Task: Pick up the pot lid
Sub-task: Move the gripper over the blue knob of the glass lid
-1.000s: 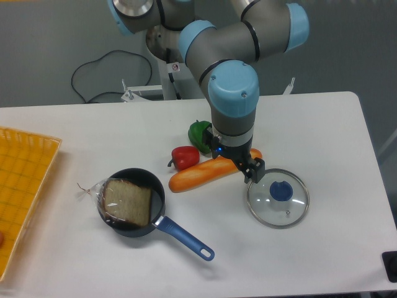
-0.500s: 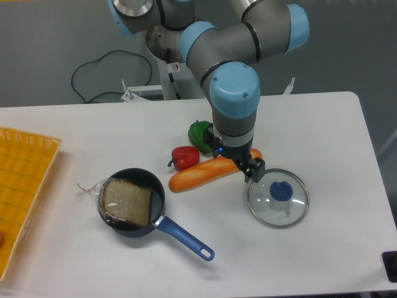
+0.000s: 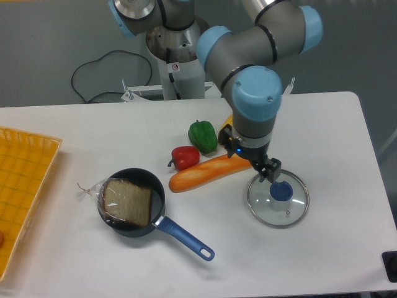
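While the round, clear glass lid with a blue knob lies on the white counter, the fingers stand spread apart near that knob, holding nothing. A black pan with a blue handle contains a plastic-bagged brown slice.
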